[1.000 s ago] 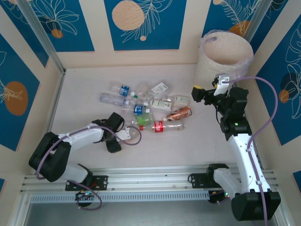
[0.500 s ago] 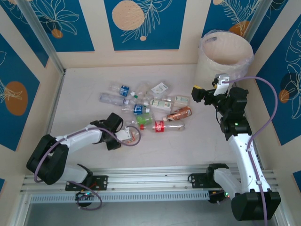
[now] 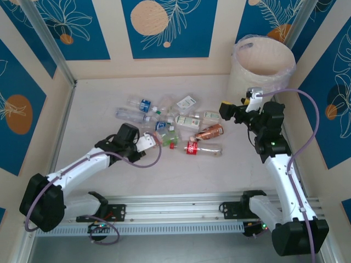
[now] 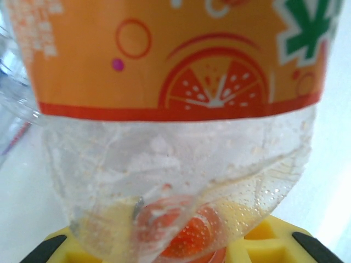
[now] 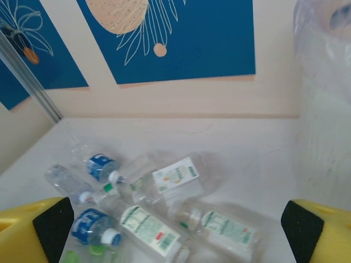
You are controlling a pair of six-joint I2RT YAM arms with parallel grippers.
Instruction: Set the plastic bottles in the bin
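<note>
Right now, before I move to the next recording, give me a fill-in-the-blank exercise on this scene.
1. The plastic bottle close up in the left wrist view has an ___ label.
2. The right end effector is ___, holding nothing.
3. The bin stands at the far ___ corner of the table.
Missing words: orange; open; right.
</note>
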